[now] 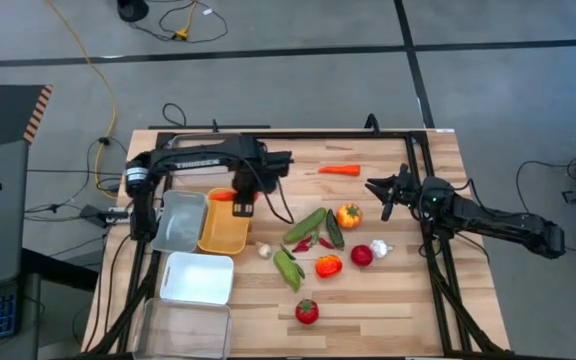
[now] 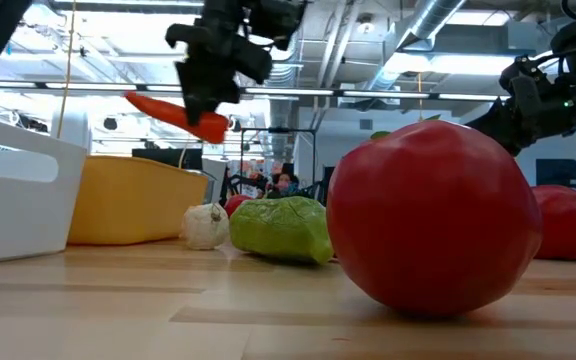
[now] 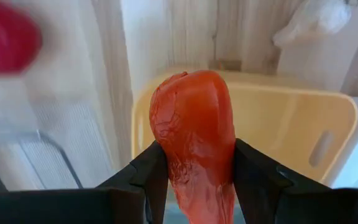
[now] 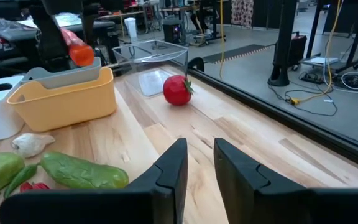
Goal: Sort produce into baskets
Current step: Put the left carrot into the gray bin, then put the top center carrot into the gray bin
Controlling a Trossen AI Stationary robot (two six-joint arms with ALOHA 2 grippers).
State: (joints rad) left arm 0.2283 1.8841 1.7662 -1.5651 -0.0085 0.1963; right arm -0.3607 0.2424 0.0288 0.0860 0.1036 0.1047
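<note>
Step in hand, by my read: dropping a carrot (image 3: 194, 143) into the yellow basket (image 1: 224, 232); the left gripper (image 1: 240, 192) has it clenched between both fingers, thick end poking out past the tips, hanging over the basket's far rim, clear of the bottom (low view shows it well above the wall); next move prob. calls for letting go, maybe after nudging a bit further over the basket's middle so it doesn't clip the rim.

Yellow basket sits toward the table's left edge, touching the grey basket (image 1: 179, 222) beside it; white basket (image 1: 197, 277) just nearer the front edge; a clear one (image 1: 184, 331) at the front-left corner.

Right gripper (image 1: 380, 190) hovers towards the table's right edge, empty, fingers parted a little w/ nothing between them; a second carrot (image 1: 339, 170) lies near the far edge, just beside it; probably its next pick; rest of the produce (image 1: 318, 245) lies mid-table.
</note>
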